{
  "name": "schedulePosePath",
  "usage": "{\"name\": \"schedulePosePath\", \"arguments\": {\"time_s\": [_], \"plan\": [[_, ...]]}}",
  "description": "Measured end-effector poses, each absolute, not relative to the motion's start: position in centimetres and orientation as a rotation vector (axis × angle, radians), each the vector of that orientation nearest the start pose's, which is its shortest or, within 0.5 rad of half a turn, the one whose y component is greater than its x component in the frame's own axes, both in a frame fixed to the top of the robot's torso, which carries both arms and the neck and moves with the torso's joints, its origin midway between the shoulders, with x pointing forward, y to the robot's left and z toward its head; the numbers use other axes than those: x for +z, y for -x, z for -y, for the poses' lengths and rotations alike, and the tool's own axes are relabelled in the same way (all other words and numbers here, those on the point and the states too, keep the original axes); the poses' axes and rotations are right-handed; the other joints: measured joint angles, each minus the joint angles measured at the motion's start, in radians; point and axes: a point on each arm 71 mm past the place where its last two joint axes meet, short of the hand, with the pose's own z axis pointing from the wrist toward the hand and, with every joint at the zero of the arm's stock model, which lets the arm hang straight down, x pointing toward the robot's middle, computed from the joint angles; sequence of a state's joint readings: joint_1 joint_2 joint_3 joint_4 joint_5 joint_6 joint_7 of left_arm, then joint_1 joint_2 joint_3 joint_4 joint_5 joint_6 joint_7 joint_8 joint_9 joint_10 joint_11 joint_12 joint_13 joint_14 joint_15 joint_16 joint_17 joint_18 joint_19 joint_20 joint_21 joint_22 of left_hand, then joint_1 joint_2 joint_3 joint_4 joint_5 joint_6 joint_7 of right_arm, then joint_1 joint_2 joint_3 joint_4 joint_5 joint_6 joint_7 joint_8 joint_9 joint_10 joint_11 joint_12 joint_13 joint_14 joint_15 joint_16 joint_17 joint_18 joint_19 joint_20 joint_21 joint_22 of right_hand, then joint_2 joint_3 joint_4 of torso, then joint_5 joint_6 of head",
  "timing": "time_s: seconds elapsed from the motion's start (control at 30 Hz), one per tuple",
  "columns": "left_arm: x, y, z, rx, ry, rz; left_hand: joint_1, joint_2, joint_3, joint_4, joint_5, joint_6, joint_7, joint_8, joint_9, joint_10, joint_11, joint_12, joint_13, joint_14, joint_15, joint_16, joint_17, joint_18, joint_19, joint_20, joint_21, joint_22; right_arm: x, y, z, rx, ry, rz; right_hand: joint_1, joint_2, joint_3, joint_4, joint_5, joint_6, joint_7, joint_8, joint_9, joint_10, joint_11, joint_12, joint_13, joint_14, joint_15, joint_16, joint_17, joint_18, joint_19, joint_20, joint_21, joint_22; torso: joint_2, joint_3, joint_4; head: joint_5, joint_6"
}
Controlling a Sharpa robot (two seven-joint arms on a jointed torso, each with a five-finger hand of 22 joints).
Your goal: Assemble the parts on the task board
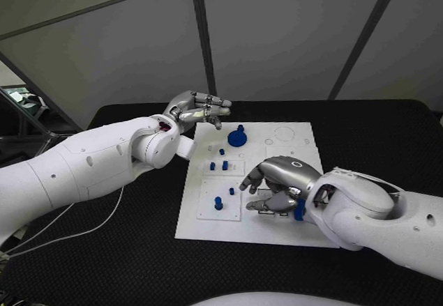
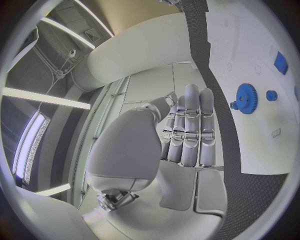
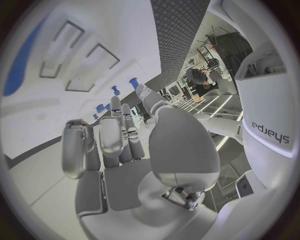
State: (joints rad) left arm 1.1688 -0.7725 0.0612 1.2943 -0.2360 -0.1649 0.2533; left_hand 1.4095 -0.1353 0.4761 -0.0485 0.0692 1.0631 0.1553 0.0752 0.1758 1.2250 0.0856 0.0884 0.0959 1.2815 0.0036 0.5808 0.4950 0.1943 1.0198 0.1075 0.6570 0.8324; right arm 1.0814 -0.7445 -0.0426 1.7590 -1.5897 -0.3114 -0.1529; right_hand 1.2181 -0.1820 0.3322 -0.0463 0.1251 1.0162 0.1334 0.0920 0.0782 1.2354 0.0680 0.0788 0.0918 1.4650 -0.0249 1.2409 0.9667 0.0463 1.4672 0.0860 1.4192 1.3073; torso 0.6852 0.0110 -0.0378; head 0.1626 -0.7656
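Board: task board (image 1: 287,226), a flat white plate, lay mid-frame in the head view on the black table (image 1: 382,136), with shallow rectangular recesses and round holes in its surface.
Gear: blue toothed gear (image 1: 238,139) sat toward the board's upper middle; in the left wrist view it showed as a round disc with fine teeth and a small knob beside it (image 2: 246,98).
Pegs: small blue pegs (image 1: 217,166) stood near the board's centre, and another blue piece (image 1: 217,203) stood in the lower-left block.
Left hand: left hand (image 1: 198,110) hovered just off the board's upper-left corner, silver fingers (image 2: 190,131) straight and side by side, holding nothing.
Right hand: right hand (image 1: 274,186) hung well above the board's lower middle, fingers curled downward. I could not tell whether anything was caught under them. In the right wrist view the fingers (image 3: 109,137) looked loosely bent with no part plainly between them.
Step, as I read it: right hand seemed to be moving through the air above the board.
Doing it well: part should go in square to its hole, lowered straight, pressed gently; left hand could steady the board's edge if it shifted.
Materials: parts looked like hard matte plastic, the board smooth and rigid, the table finely textured.
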Motion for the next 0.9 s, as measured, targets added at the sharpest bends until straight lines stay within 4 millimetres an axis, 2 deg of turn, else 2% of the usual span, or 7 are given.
{"name": "schedulePosePath", "arguments": {"time_s": [0.13, 0.3, 0.37, 0.47, 0.53, 0.67, 0.9], "plan": [[-17.9, -53.2, -24.0, -1.422, 0.965, -1.531, 0.000, 0.000, 0.000, 0.000, 0.000, 0.000, 0.000, 0.000, 0.000, 0.000, 0.000, 0.000, 0.000, 0.000, 0.000, 0.000, 0.000, 0.000, 0.000, 0.000, 0.000, 0.000, -20.1, -40.2, 13.0, 0.876, 0.223, -1.719, -0.030, -0.007, -0.052, 0.035, 0.000, 0.054, -0.015, 0.014, 0.009, 0.085, -0.020, 0.039, 0.030, 0.000, 0.000, 0.010, 0.018, 0.000, 0.000, 0.000, 0.011, 0.000, -0.001, -0.0008, -0.0022, -0.021, 0.007], [-18.0, -53.1, -24.1, -1.420, 0.966, -1.532, 0.000, 0.000, 0.000, 0.000, 0.000, 0.000, 0.000, 0.000, 0.000, 0.000, 0.000, 0.000, 0.000, 0.000, 0.000, -0.001, 0.000, 0.000, 0.000, 0.000, 0.000, 0.000, -19.8, -40.3, 17.2, 0.809, 0.037, -1.762, -0.064, -0.002, -0.127, 0.085, 0.001, 0.131, -0.064, 0.051, 0.052, 0.223, -0.070, 0.167, 0.127, 0.001, -0.046, 0.052, 0.080, -0.009, -0.001, -0.042, 0.069, 0.000, -0.003, -0.0007, -0.0102, -0.049, 0.014], [-18.0, -53.1, -24.0, -1.421, 0.965, -1.533, 0.000, 0.000, -0.003, -0.003, 0.000, 0.000, 0.000, 0.000, 0.000, 0.000, 0.000, 0.000, 0.000, 0.000, 0.000, -0.004, 0.000, 0.000, 0.000, 0.000, 0.000, 0.000, -19.8, -40.3, 18.7, 0.768, -0.037, -1.781, -0.069, -0.001, -0.163, 0.113, 0.010, 0.150, -0.076, 0.067, 0.087, 0.233, -0.081, 0.257, 0.214, 0.001, -0.058, 0.065, 0.096, -0.016, -0.002, -0.057, 0.087, 0.000, -0.004, -0.0010, -0.0133, -0.061, 0.016], [-18.0, -53.0, -23.9, -1.422, 0.964, -1.535, 0.000, 0.000, -0.003, -0.003, 0.000, 0.000, 0.000, 0.000, 0.000, 0.000, 0.000, 0.000, 0.000, 0.000, 0.000, -0.004, 0.000, 0.000, 0.000, 0.000, 0.000, 0.000, -19.8, -40.3, 20.1, 0.709, -0.117, -1.803, -0.061, 0.012, -0.233, 0.177, 0.020, 0.145, -0.083, 0.090, 0.184, 0.210, -0.106, 0.583, 0.555, 0.000, -0.065, 0.091, 0.132, -0.016, 0.000, -0.072, 0.107, 0.000, -0.006, -0.0017, -0.0167, -0.073, 0.016], [-18.0, -53.0, -23.9, -1.422, 0.964, -1.537, 0.000, 0.000, -0.003, -0.003, 0.000, 0.000, 0.000, 0.000, 0.000, 0.000, 0.000, 0.000, 0.000, 0.000, 0.000, -0.004, 0.000, 0.000, 0.000, 0.000, 0.000, 0.000, -19.9, -40.3, 20.5, 0.677, -0.148, -1.815, -0.042, 0.006, -0.273, 0.219, 0.022, 0.127, -0.086, 0.097, 0.254, 0.171, -0.102, 0.747, 0.732, 0.000, -0.065, 0.106, 0.154, -0.016, 0.000, -0.072, 0.118, 0.000, -0.007, -0.0018, -0.0179, -0.079, 0.016], [-18.2, -52.9, -23.9, -1.421, 0.964, -1.541, 0.000, 0.000, -0.003, -0.003, 0.000, 0.000, 0.000, 0.000, 0.000, 0.000, 0.000, 0.000, 0.000, 0.000, 0.000, -0.004, -0.001, 0.000, 0.000, 0.000, 0.000, 0.000, -20.1, -40.2, 20.9, 0.610, -0.190, -1.840, -0.039, 0.003, -0.296, 0.281, 0.022, 0.108, -0.087, 0.102, 0.328, 0.155, -0.097, 0.862, 0.860, 0.000, -0.065, 0.115, 0.176, -0.032, 0.000, -0.072, 0.126, 0.000, -0.007, -0.0018, -0.0197, -0.082, 0.016], [-18.3, -52.9, -24.0, -1.419, 0.966, -1.543, 0.000, 0.000, -0.003, -0.003, 0.000, 0.000, 0.000, 0.000, 0.000, 0.000, 0.000, 0.000, 0.000, 0.000, 0.000, -0.004, -0.001, 0.000, 0.000, 0.000, 0.000, 0.000, -20.8, -40.2, 20.6, 0.521, -0.201, -1.878, -0.035, -0.001, -0.324, 0.333, 0.022, 0.095, -0.087, 0.102, 0.392, 0.149, -0.093, 0.906, 0.919, 0.000, -0.065, 0.124, 0.185, -0.032, 0.000, -0.072, 0.134, 0.000, -0.008, -0.0032, -0.0187, -0.083, 0.013]]}}
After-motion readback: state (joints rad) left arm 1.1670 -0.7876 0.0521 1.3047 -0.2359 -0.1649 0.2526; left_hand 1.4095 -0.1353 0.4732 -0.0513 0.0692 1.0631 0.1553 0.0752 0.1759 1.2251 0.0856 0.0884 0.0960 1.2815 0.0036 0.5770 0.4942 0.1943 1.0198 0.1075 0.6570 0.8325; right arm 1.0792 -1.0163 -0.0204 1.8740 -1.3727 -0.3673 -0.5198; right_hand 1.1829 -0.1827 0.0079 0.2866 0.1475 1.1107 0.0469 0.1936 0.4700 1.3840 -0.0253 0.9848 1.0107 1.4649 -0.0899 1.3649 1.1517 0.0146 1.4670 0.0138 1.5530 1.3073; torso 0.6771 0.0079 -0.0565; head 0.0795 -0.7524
